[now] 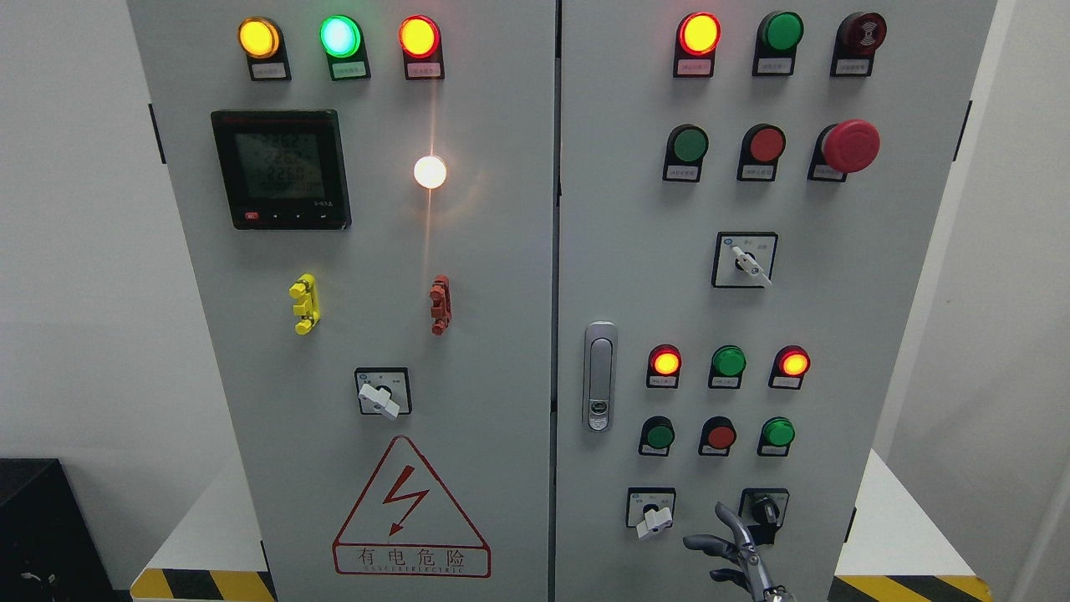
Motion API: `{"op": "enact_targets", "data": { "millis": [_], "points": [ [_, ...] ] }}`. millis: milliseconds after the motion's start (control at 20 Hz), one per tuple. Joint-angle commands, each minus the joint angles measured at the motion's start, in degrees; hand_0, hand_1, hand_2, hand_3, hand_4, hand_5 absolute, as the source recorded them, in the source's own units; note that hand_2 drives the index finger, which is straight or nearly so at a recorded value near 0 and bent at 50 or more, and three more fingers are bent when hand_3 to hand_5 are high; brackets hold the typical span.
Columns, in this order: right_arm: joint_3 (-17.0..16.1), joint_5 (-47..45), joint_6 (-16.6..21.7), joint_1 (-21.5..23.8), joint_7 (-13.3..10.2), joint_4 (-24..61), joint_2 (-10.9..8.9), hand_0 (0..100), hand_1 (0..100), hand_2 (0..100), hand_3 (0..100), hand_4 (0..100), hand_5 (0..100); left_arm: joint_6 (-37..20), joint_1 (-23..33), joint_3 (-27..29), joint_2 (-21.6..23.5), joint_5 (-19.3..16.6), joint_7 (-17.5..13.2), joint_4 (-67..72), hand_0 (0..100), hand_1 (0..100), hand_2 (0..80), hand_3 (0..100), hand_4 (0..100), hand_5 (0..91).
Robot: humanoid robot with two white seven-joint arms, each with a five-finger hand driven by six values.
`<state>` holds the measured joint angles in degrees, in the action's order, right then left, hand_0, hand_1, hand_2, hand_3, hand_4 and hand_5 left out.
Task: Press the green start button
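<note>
Right hand at bottom edge, fingers spread, empty, green start button above-left, facing the camera.

The grey cabinet fills most of the view and serves as reference. Behind it on both sides runs a plain white wall, evenly lit, with no strong shadow. To the cabinet's right, a wall corner shows as a faint vertical edge. The cabinet stands on a white platform that extends out on either side of its base. Yellow-and-black hazard stripes mark the platform's front edge left of the cabinet, and again at the right. A black box sits at lower left, beside the platform; its details are too dark to make out.
</note>
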<state>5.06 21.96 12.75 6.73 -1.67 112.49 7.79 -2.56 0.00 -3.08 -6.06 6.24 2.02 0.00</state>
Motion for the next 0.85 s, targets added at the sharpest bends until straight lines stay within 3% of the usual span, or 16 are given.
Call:
{"op": "enact_targets", "data": {
  "millis": [0,150,800],
  "points": [
    [0.0,-15.4,-2.7,0.7,3.2,4.2,-0.15,0,23,0,6,1,0,0.0,-1.3,0.0,0.0,0.0,0.0,-1.6,12,56,0.0,0,0,0.0],
    [-0.4,-18.2,-4.4,0.1,4.8,4.2,-0.15,0,18,0,2,0,0,0.0,-1.3,0.0,0.0,0.0,0.0,-1.6,12,56,0.0,0,0,0.0],
    [-0.7,-20.5,-7.1,-0.8,4.9,4.3,0.03,0,13,0,0,0,0,0.0,-1.3,0.0,0.0,0.0,0.0,-1.6,12,56,0.0,0,0,0.0]
  ]
}}
